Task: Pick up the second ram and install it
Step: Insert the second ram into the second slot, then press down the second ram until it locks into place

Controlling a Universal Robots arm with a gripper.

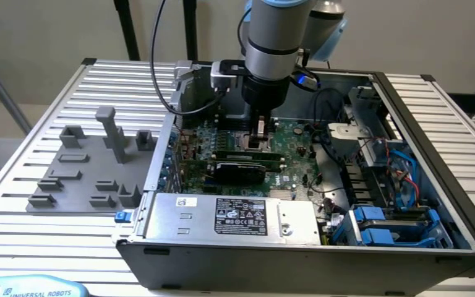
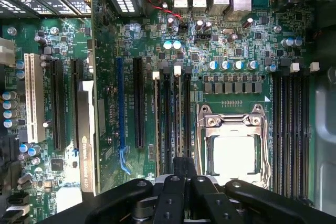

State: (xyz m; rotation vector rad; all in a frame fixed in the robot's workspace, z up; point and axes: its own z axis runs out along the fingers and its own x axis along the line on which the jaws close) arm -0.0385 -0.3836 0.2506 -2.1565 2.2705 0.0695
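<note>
My gripper point(image 1: 258, 141) reaches down into the open computer case, low over the green motherboard point(image 1: 291, 176). Its black fingers point(image 2: 181, 167) are shut together with nothing visible between them. They sit directly over the bank of narrow memory slots point(image 2: 172, 119) beside the CPU socket point(image 2: 233, 148). A thin pale strip, seen edge-on, runs along the slot under the fingertips point(image 2: 178, 114) and looks like the second ram. Whether the fingers touch it I cannot tell. A similar strip fills a neighbouring slot point(image 2: 157, 124).
A graphics card point(image 1: 237, 164) stands in the board close to the gripper. A power supply point(image 1: 237, 215) fills the case's near side, and cables and blue drive bays point(image 1: 382, 226) its right. The grey fixture point(image 1: 81, 167) lies on the slatted table at the exterior view's left.
</note>
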